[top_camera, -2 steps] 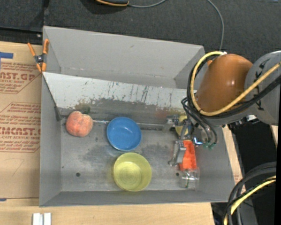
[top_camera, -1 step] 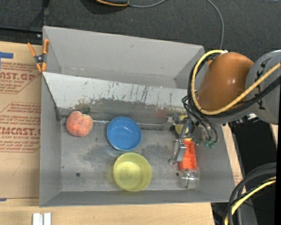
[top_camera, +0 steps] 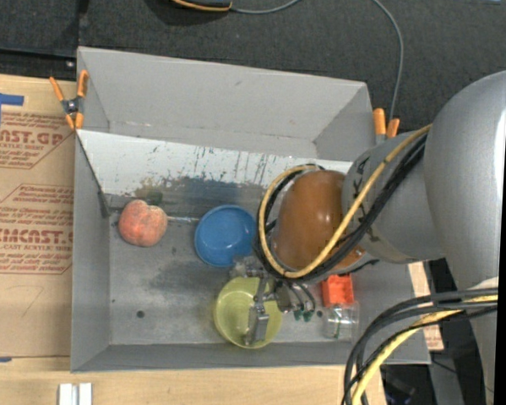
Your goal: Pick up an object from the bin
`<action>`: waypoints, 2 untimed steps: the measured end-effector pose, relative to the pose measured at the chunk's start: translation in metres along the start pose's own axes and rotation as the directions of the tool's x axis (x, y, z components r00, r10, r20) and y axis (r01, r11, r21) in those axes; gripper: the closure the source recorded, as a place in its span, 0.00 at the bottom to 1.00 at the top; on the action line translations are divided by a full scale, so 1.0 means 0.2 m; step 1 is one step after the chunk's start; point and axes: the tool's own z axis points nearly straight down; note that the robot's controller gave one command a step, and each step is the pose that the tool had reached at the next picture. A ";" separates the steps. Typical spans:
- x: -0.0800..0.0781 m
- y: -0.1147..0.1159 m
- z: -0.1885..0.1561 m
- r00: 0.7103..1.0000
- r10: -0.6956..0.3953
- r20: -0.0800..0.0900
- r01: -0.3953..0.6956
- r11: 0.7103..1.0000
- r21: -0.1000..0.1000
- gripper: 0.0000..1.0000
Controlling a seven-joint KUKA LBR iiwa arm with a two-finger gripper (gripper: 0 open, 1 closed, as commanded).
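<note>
The gripper (top_camera: 260, 318) hangs low over the right half of a yellow-green bowl (top_camera: 230, 313), its tip down inside the bowl's rim, and I cannot tell whether it is spread or pressed together, nor whether it pinches the rim. That bowl is the thing it is over; it sits upright on the floor of the bin (top_camera: 163, 298), close to the near wall and a little right of the middle. Directly above the bowl, the wrist carries a rounded orange-brown cover (top_camera: 307, 221) with black and yellow cables (top_camera: 271, 208) looped around its left side, and the thick grey arm (top_camera: 461, 183) runs off to the right from there. Just up and to the left of the yellow-green bowl, almost touching it, stands a blue bowl (top_camera: 222, 236), also upright and partly tucked under the wrist cover. To the right of the yellow-green bowl, beyond the gripper, lies a small orange-red block (top_camera: 338, 290), with a clear, glassy piece (top_camera: 340, 322) just below it near the bin's front wall. Far to the upper left of the yellow-green bowl, well apart from it and past the blue bowl, a peach (top_camera: 143, 223) rests alone on the bin floor.
</note>
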 end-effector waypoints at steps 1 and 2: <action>-0.10 -0.03 -0.32 0.951 0.310 0.006 -0.310 0.951 -0.001 0.00; 0.00 0.00 0.01 1.000 -0.002 -0.001 0.002 1.000 0.000 0.00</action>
